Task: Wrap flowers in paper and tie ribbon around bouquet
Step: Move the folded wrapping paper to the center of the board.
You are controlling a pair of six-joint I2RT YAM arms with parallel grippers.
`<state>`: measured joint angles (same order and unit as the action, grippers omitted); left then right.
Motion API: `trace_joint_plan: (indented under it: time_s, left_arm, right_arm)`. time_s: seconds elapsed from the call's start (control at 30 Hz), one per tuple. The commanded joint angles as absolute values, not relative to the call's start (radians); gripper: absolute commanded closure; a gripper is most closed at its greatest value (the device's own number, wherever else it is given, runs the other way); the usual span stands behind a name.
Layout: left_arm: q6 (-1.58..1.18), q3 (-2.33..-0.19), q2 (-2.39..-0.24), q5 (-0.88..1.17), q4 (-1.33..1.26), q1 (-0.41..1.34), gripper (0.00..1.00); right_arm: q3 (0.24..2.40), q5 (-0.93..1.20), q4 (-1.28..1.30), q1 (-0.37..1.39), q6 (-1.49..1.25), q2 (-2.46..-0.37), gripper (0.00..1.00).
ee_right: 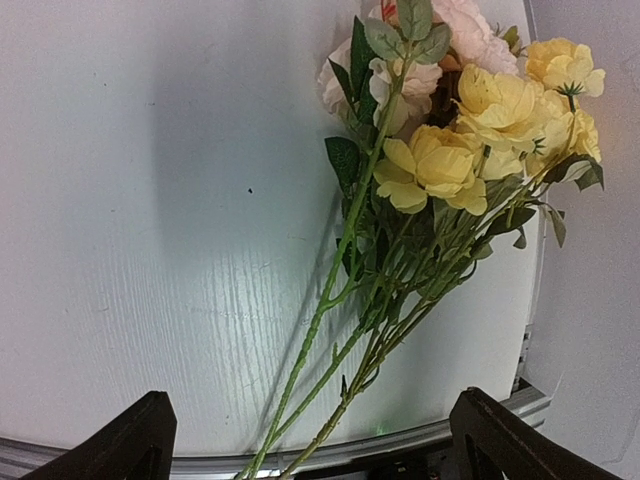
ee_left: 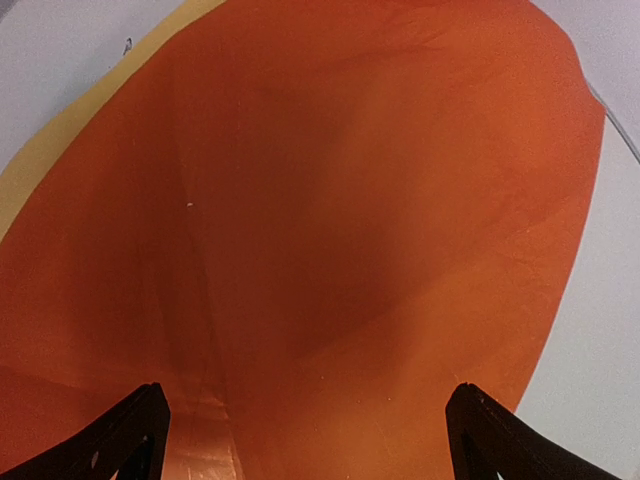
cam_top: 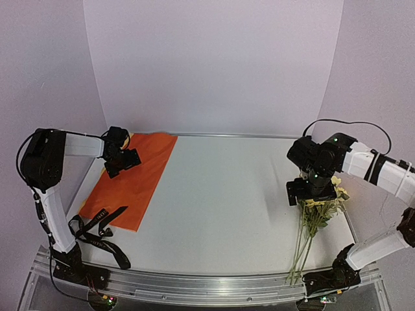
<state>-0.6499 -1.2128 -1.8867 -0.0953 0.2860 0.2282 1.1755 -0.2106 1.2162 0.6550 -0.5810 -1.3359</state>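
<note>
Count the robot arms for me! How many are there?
2. The left arm reaches over the far end of the paper on the left. The right arm reaches over the flowers on the right. None seem hidden.

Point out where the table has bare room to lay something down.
The widest free patch is the table's middle, bordered by the paper on the left and the flowers on the right. Crowded: the near-left corner, where the ribbon lies across the paper's near end.

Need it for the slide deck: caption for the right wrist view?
Open right hand above yellow and cream flowers lying on the white table.
</note>
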Motion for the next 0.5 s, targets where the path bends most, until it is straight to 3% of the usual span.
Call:
trace_joint_plan:
  time_s: [0.0,0.2,0.47]
  left_arm:
    - [-0.661,-1.291,-1.945,-0.008,0.238,0.225,0.0]
    - [-0.692,-1.306,-2.023,0.106,0.201,0.246,0.0]
    - [-0.761,-1.417,-2.104,0.137,0.221,0.418,0.0]
  right_arm:
    - [1.216,-0.176,1.212,0.646,-0.594,-1.366,0.02]
    - [1.214,-0.17,1.201,0.638,-0.6,-1.384,0.02]
    - [1.189,-0.182,1.197,0.614,-0.6,-1.383,0.02]
